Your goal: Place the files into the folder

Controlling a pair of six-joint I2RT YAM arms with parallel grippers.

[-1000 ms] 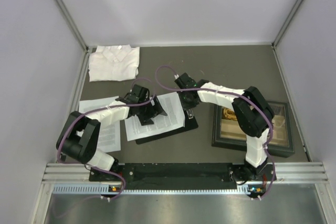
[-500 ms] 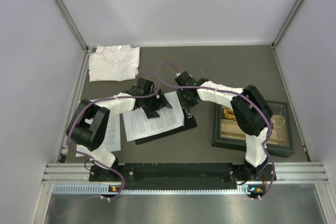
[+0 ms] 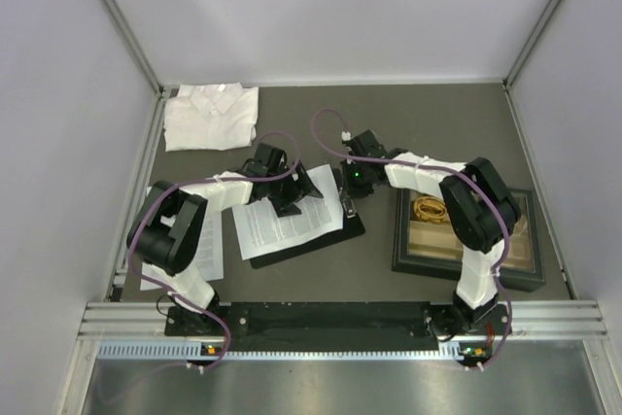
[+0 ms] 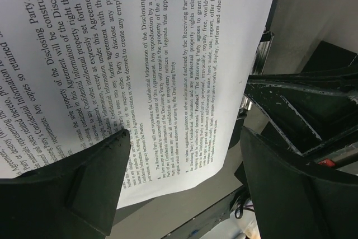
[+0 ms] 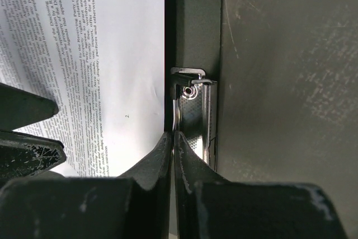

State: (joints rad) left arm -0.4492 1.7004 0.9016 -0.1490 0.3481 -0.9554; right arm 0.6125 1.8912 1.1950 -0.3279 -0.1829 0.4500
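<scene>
A printed sheet, one of the files (image 3: 289, 224), lies on the black folder (image 3: 326, 237), its near edge stopping just short of the silver clip (image 5: 197, 117). A second sheet (image 3: 210, 246) lies on the table to the left, partly under the left arm. My left gripper (image 3: 292, 191) hovers open over the sheet on the folder; in the left wrist view its black fingers (image 4: 75, 191) straddle the text (image 4: 140, 54). My right gripper (image 5: 172, 137) is shut with nothing visible between its tips, which sit beside the clip at the sheet's edge (image 5: 100, 54).
A folded white shirt (image 3: 211, 116) lies at the back left. A dark-framed tray (image 3: 530, 274) of small items stands right of the folder, under the right arm. Metal rails run along the table's sides and front.
The right gripper's jaws have closed and it has shifted slightly right and nearer the clip. The left arm has swung right, bringing its gripper further over the sheet.
</scene>
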